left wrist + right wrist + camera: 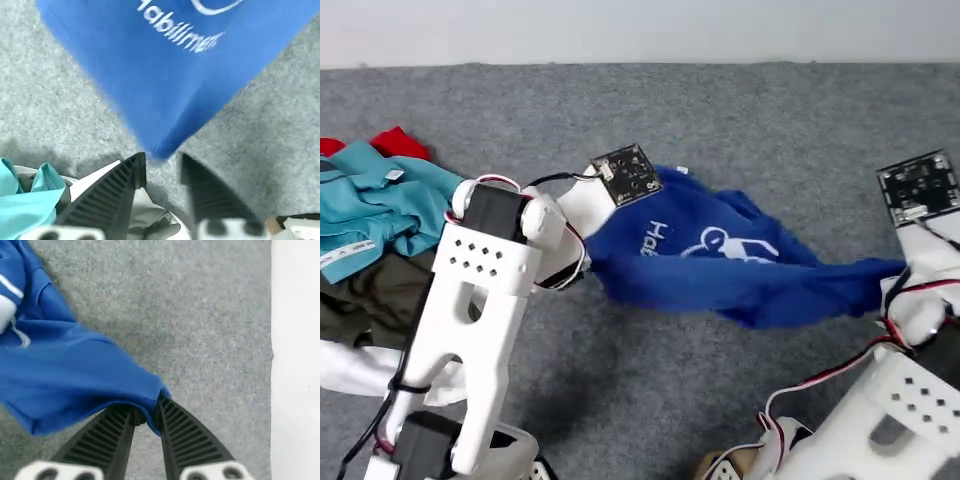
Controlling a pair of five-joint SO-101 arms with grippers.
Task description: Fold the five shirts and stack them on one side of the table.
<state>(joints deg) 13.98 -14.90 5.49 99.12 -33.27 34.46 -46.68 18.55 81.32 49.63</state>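
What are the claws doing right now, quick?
Left claw: open, a corner of the blue shirt right at its tips, not pinched.
Right claw: closed, holding the blue shirt's edge.

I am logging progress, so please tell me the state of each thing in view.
blue shirt: unfolded, one end pinched.
right gripper: shut on blue shirt.
left gripper: open, at the shirt's corner.
other shirts: crumpled in a heap, unfolded.
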